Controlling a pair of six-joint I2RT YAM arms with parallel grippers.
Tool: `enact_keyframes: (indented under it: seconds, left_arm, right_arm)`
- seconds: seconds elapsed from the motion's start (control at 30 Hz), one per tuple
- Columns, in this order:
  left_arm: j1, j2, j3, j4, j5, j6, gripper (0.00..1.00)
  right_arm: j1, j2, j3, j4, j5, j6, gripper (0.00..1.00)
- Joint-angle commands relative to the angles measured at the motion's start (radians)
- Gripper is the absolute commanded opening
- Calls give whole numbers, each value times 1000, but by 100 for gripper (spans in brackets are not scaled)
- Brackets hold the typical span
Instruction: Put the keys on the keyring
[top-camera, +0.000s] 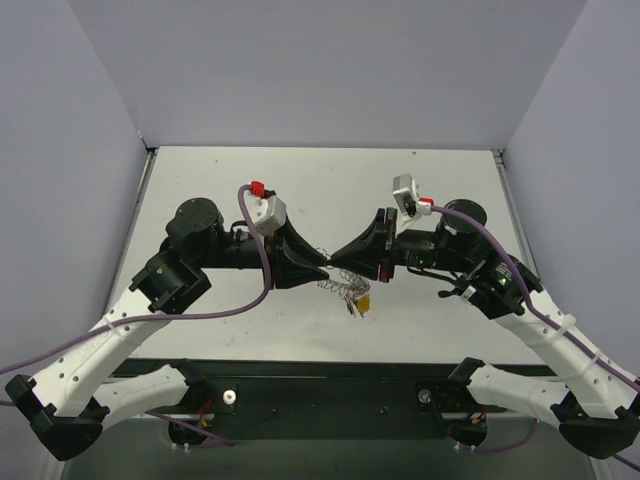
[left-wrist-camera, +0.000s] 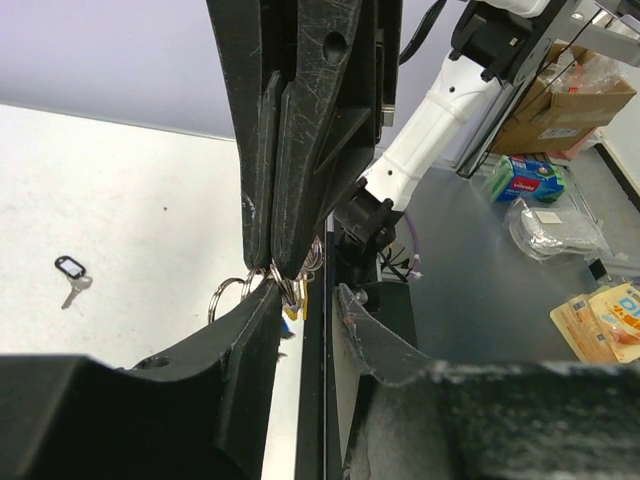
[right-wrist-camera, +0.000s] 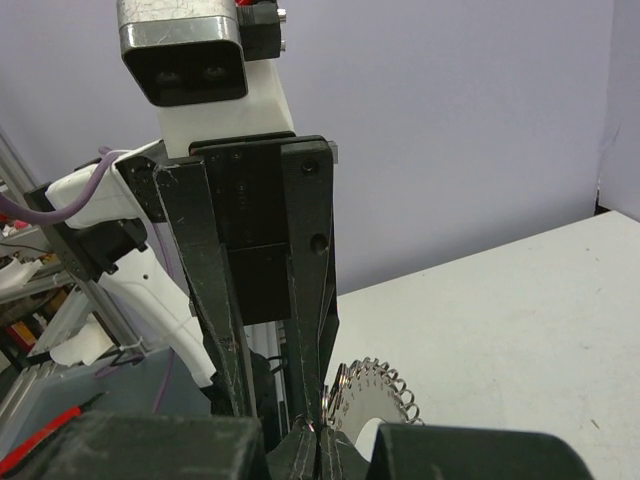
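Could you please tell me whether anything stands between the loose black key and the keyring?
Nothing visible does. In the left wrist view the black key lies alone on the table, left of the keyring, which the right gripper pinches.

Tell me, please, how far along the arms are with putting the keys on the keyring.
Partly done, it seems: a yellow-headed key already hangs at the keyring. In hand: the right gripper has its jaws shut at the keyring, tip to tip with the left gripper. Left: at least a black-headed key lies loose on the table.
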Motion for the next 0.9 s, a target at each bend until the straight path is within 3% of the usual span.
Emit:
enact_keyframes:
  seconds: [0.0, 0.27, 0.5, 0.53, 0.73, 0.83, 0.87]
  left_arm:
    - [20, 22, 78, 16, -84, 46, 36]
    - [20, 58, 78, 39, -108, 41, 32]
    - [18, 94, 79, 73, -97, 29, 14]
    - [18, 96, 76, 76, -99, 27, 2]
    - [18, 90, 50, 110, -130, 18, 0]
    - [18, 67, 7, 175, -163, -7, 0]
    - [20, 50, -10, 218, -174, -16, 0]
  right_arm:
    - [10, 0, 31, -7, -90, -7, 0]
    - [10, -3, 30, 2, -102, 0, 0]
    - [10, -9, 24, 16, -110, 8, 0]
    - [10, -9, 21, 22, -111, 13, 0]
    - [10, -8, 22, 29, -104, 17, 0]
    - [10, -29, 10, 32, -55, 13, 23]
    - [8, -46, 5, 36, -23, 11, 45]
